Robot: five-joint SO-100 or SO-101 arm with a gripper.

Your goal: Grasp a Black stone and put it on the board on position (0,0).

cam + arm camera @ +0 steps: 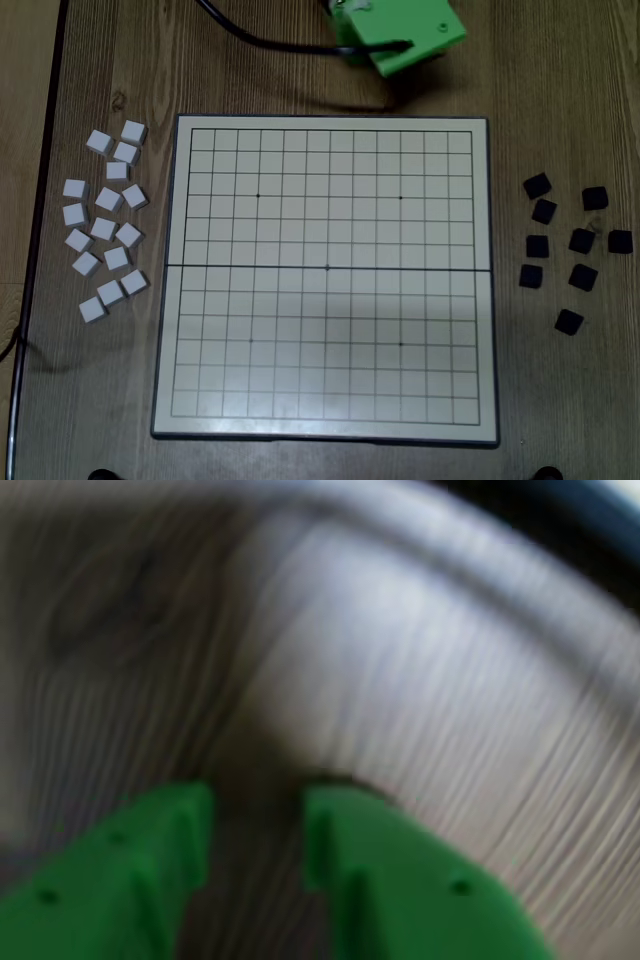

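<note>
The gripper (258,825) is green; in the wrist view its two jaws stand a little apart, with only blurry wood grain in the gap; nothing is pinched between them. That view is smeared, so the arm looks to be moving; past the jaw tips is bare table (420,670) and a dark curved edge, and no stone shows there.

In the overhead view only the arm (405,35) shows, a green block at the top edge, above the board (330,425); the jaw tips cannot be seen in that view. The board is bare; no stone lies on any line. The middle dot (327,268), where the dark fold line crosses, is the spot to fill, and it is empty.

The black stones (584,277) lie in a loose bunch on the table at the right side of the overhead view, well apart from the arm; the white stones (105,228) lie on the other side of the board, at the left.

So the job looks to be at its very start; the step in hand is the reach for a black stone. Next the arm needs to swing over to the black bunch; the jaws should go down around one stone that sits alone, like the lowest one (569,321), so they do not bump its neighbours; the gap may need to be wider first; then squeeze.
</note>
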